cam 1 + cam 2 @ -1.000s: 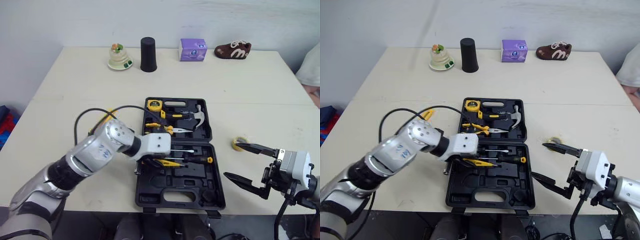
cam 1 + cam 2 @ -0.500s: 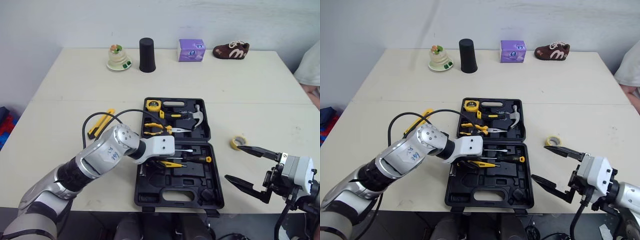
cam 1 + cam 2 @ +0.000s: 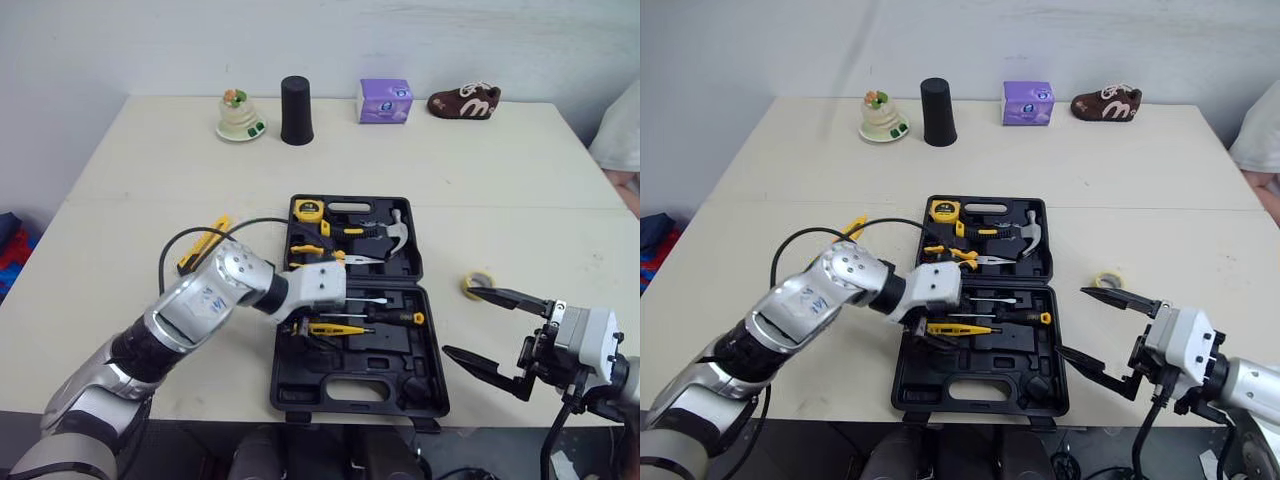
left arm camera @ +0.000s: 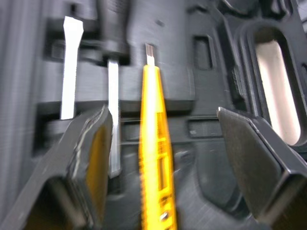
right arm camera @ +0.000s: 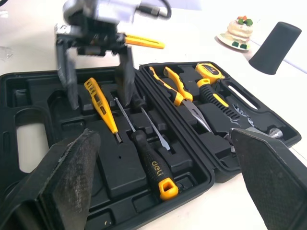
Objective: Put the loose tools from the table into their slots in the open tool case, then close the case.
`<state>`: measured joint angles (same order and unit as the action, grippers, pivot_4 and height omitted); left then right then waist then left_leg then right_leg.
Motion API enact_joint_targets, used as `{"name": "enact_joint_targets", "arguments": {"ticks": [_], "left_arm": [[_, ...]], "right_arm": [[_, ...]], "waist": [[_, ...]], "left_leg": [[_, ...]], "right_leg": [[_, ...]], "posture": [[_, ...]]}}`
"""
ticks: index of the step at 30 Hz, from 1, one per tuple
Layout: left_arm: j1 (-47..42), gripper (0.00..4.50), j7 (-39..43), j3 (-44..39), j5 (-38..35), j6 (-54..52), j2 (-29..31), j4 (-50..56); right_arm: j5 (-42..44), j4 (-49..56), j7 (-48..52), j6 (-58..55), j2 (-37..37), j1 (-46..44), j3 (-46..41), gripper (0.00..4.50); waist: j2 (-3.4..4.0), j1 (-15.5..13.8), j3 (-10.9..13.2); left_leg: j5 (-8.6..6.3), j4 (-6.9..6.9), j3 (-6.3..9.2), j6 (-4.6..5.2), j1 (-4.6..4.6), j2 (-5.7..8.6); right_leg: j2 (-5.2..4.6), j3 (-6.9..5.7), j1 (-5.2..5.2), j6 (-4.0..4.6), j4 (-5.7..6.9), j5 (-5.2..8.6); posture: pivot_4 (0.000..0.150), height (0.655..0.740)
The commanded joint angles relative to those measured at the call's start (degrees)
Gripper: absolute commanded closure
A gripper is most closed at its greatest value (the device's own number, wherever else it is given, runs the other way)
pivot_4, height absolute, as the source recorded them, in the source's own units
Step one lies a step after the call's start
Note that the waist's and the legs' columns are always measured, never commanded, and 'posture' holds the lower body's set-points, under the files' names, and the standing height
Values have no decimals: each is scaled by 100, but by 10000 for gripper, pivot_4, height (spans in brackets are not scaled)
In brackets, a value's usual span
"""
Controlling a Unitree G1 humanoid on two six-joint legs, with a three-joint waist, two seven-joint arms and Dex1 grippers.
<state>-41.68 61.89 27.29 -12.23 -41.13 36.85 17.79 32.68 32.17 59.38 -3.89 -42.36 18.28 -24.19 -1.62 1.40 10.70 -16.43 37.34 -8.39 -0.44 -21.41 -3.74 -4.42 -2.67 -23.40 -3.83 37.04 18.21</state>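
Basically left gripper hangs over the tool case, fingers spread clear so the yellow tester lies loose in its slot.

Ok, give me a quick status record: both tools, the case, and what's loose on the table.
left tool: open, over the near half of the case, one finger on each side of the tester
tester: lying in the case, not gripped
right tool: open, right of the case, near the tape
case: open
loose on table: knife left of the case; tape to its right
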Motion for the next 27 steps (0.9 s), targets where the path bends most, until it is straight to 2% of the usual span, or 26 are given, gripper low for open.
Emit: {"name": "enact_joint_targets", "arguments": {"ticks": [1, 3, 6, 12, 17, 19, 27], "left_arm": [[244, 8104, 182, -631, -286, 1289, -219, -277], [520, 8104, 474, -999, -638, 1950, -409, -539], [1054, 16119, 663, -1426, -924, 2630, -625, -965], [1644, 43226, 660, -1329, -553, 3688, -915, -1624], [1828, 44215, 361, -1131, -69, 3916, -1090, -2091], [1860, 44215, 176, -1104, 17, 3642, -1154, -2217], [1946, 44215, 274, -593, 603, 3367, -818, -2220]], "right_arm": [[24, 93, -42, 14, -20, -52, -13, 0], [21, 76, -56, 13, -22, -72, 2, 0], [2, 56, -92, 1, -13, -130, 60, 0], [-21, 12, -157, -12, -9, -221, 175, 0], [-7, -28, -126, -14, -46, -244, 165, 0], [-8, -39, -110, -19, -66, -248, 157, 0], [22, -39, -65, -80, -122, -257, 107, 0]], "waist": [[0, 1, 0], [0, 3, 0], [1, 15, -1], [1, -1, -1], [0, -16, -1], [0, -15, -2], [17, 23, -23]], "left_leg": [[0, 0, 0, 0, -1, 0], [0, 1, 0, 0, 0, -1], [0, 2, -2, -1, 2, -2], [0, 3, 0, 1, 3, -4], [-5, 3, -1, 9, 1, -1], [-5, 3, -1, 10, 1, -1], [-23, -10, 0, 36, 38, -8]], "right_leg": [[0, -1, 0, 0, 1, 0], [-1, -1, 0, 0, 0, 0], [-1, -1, 2, -2, 1, -1], [-3, -4, 3, -2, 3, -1], [-5, -4, 4, -5, -2, -3], [-6, -5, 4, -6, -2, -3], [-6, -4, 36, -5, -7, -2]], "posture": [[1500, 7400], [1500, 7400], [1500, 7400], [1500, 7400], [1500, 7400], [1500, 7400], [1500, 7400]]}}
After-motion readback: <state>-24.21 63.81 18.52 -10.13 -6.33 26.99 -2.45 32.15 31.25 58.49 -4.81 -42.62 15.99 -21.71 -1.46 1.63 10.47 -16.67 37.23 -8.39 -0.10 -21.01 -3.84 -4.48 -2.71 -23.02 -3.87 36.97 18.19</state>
